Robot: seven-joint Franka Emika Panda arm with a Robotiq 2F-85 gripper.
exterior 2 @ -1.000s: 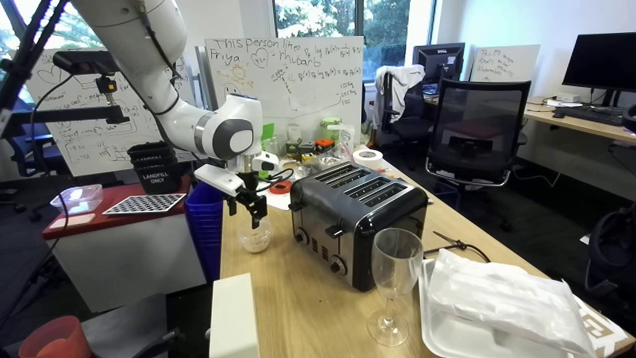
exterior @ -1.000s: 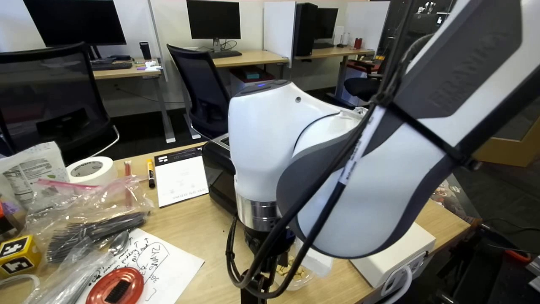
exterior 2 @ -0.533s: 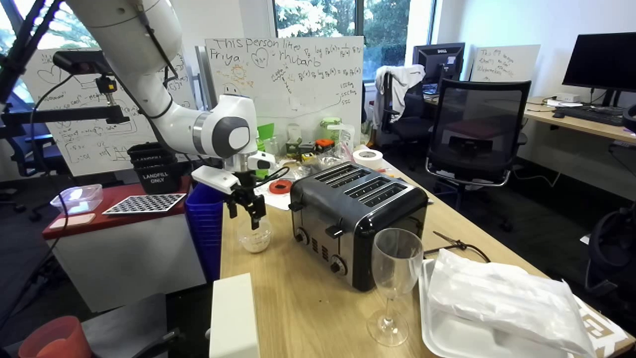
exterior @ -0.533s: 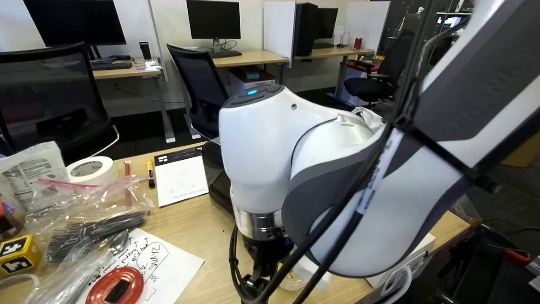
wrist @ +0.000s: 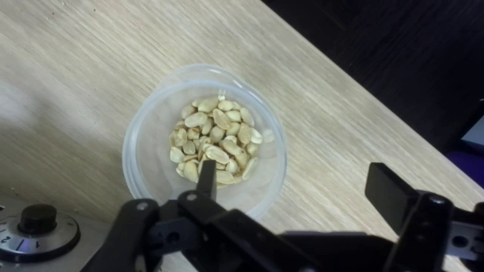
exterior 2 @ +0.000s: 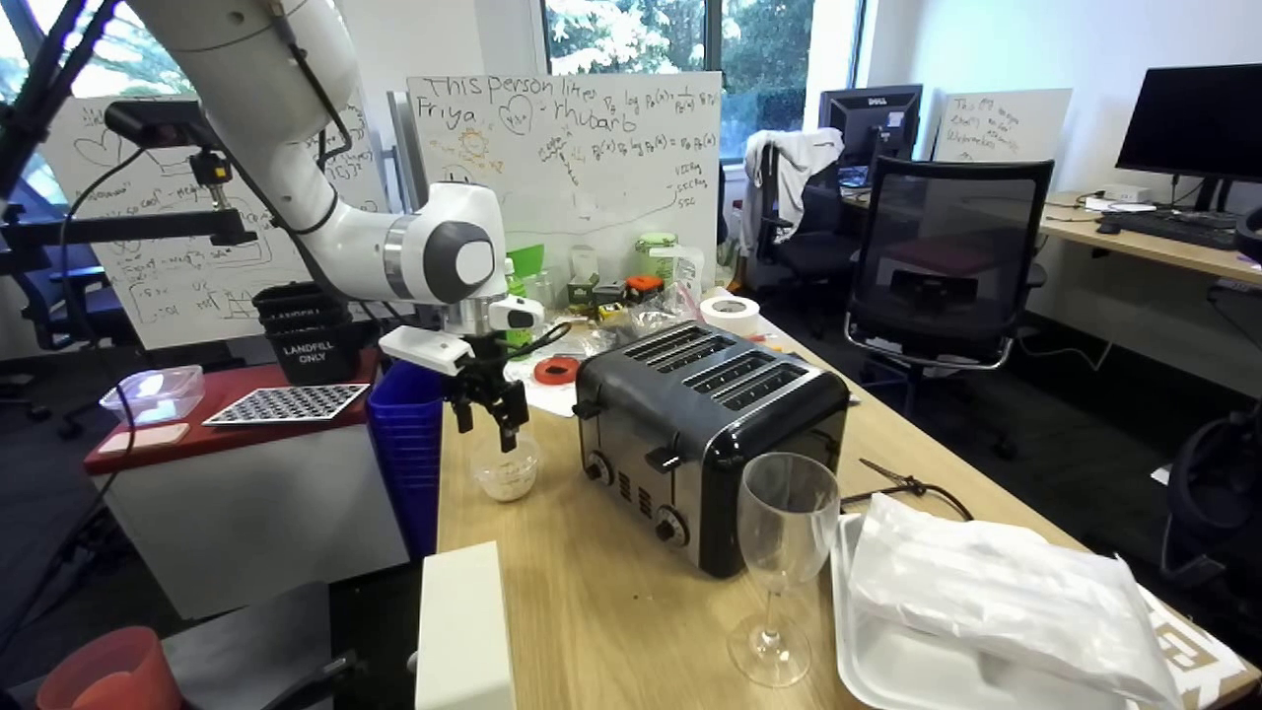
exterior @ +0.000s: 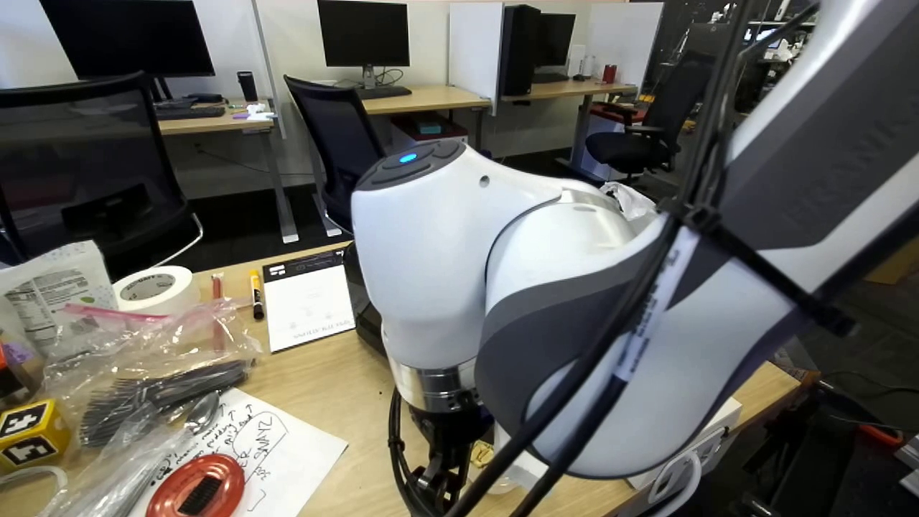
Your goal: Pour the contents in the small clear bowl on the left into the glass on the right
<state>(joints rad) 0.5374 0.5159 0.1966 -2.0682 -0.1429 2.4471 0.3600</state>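
The bowl (wrist: 152, 138) sits on the table (wrist: 94, 56) below my hand (wrist: 295, 187), which is spread wide and holds nothing: one finger (wrist: 207, 182) over the nuts (wrist: 217, 134), the other outside the bowl, so lowering should, I judge, straddle its side.

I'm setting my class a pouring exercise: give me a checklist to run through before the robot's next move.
1. Tool open: ok, its fingers stand wide apart.
2. Bowl upright on the table: ok.
3. Peanuts inside the bowl: ok.
4. Tool centred over the bowl: not ok; in the wrist view one finger overlaps the bowl, the other lies beyond its rim, which may suit a rim grasp.
5. Fingers down at rim height: cannot tell.
6. Glass upright: ok, and looks empty.
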